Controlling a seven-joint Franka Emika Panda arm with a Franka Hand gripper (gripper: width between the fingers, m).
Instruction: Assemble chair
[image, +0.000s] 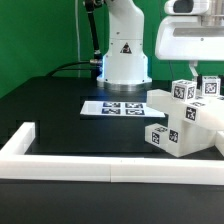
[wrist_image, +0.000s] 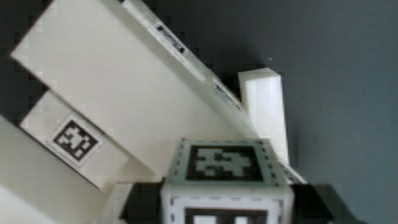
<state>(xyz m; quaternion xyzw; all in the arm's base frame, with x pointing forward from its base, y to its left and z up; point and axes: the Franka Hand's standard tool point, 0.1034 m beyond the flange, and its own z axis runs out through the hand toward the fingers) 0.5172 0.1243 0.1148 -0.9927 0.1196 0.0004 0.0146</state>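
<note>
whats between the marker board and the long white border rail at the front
Only bare black table; in the exterior view nothing lies between the flat white marker board and the long white low border rail.

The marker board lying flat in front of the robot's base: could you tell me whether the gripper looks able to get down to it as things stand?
Probably not right away. The gripper appears closed on a tagged post of the chair, so its jaws are occupied. The marker board itself lies uncovered on the table beside the chair.

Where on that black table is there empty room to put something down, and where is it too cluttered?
Bare black table stretches between the marker board, the white border rail and the exterior view's left edge. It is crowded at the exterior view's right, where the chair parts cluster under the hand.
</note>
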